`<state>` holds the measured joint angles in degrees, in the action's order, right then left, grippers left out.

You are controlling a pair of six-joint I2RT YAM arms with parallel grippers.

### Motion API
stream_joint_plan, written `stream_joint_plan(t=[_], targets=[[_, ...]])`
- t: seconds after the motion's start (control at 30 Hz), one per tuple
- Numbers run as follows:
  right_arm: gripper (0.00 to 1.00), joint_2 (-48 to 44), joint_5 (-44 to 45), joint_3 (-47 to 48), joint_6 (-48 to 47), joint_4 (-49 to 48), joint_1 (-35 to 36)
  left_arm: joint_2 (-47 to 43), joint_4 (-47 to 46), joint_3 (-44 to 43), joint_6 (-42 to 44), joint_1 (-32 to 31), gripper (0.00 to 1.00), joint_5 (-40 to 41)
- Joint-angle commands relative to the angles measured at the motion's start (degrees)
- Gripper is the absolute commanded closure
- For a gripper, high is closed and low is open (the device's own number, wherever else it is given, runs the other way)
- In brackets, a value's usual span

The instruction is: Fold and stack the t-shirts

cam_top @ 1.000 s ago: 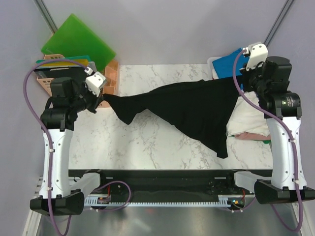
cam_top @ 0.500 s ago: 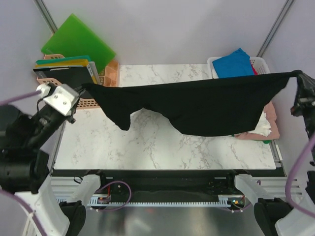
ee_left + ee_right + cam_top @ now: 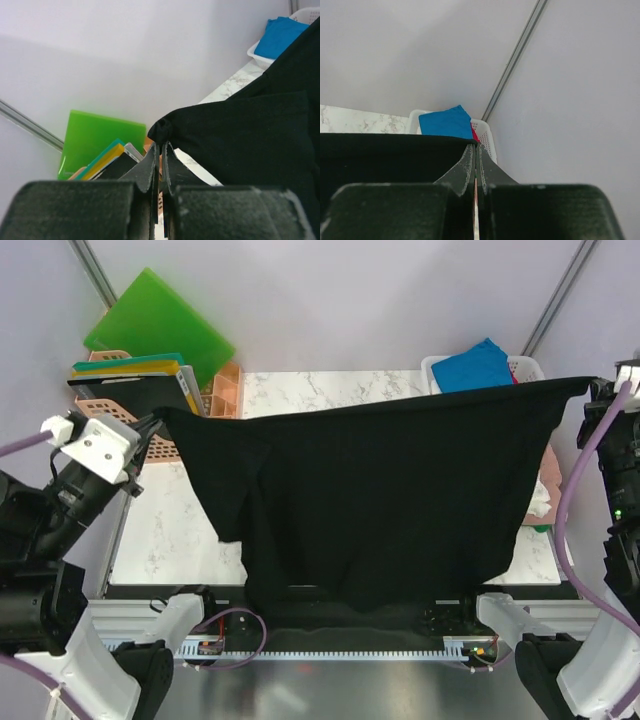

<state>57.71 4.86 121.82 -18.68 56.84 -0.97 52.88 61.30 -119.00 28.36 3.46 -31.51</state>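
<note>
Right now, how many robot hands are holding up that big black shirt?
2. The left gripper pinches the black shirt near the green board; the right gripper pinches its opposite corner by the white basket.

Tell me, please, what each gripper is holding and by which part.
The black t-shirt: left gripper pinches one end of its top edge, right gripper the other end.
</note>
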Motion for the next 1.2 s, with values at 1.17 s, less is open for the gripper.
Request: stream_joint_plan(t=[1.17], targets=[[1.0, -3.83, 18.16, 12.39, -0.13, -2.26, -0.7, 0.56, 1.72, -17.14, -7.19, 0.67, 0.98, 19.37]])
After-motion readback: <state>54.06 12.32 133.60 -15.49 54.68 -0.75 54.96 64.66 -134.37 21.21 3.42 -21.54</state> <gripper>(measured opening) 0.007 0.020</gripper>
